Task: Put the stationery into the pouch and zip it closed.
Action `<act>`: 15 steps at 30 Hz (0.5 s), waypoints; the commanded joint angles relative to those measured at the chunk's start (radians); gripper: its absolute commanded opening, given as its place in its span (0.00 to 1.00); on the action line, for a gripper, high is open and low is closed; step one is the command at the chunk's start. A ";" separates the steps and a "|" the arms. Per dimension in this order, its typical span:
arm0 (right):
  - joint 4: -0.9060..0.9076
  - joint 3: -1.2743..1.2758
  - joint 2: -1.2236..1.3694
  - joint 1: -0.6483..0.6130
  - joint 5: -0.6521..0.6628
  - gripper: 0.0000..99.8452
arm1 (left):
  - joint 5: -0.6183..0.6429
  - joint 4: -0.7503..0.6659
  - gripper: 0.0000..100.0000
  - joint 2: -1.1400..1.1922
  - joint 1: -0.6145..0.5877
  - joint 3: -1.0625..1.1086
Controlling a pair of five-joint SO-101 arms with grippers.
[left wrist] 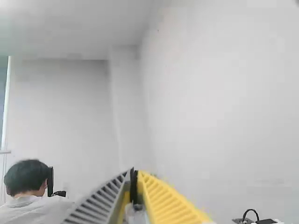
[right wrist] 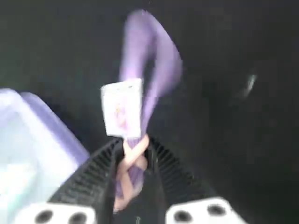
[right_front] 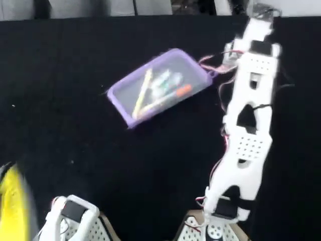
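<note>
Ridged black fingers of your right gripper sit closest to the lens. They are pinched narrow on a soft purple strap and a twisted pink cord. The strap rises from the jaws as a limp fabric loop, with a small white rectangular tag against it.

From above, you see the pouch on the matte black table, toward 12 o'clock from the middle. It is a rounded rectangle of clear plastic edged in purple, its long axis running from 8 to 2 o'clock. Inside lie a slim yellow pencil and an orange-tipped pen. Your white right arm stands along the 4 o'clock side, its gripper at the pouch's 3 o'clock end. Your left gripper is at 7 o'clock, pointing at a plain wall. Its ribbed yellow and grey fingers are pressed together, holding nothing.
</note>
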 commanded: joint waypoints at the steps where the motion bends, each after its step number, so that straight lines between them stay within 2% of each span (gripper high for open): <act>1: 0.017 -0.027 -0.024 0.037 0.000 0.01 | 0.012 -0.014 0.03 0.012 -0.005 -0.028; 7: 0.055 -0.027 -0.024 0.014 0.054 0.01 | 0.012 -0.006 0.03 0.012 -0.001 0.010; 15: 0.336 -0.140 -0.053 -0.052 0.192 0.01 | 0.012 -0.011 0.03 0.011 -0.004 0.317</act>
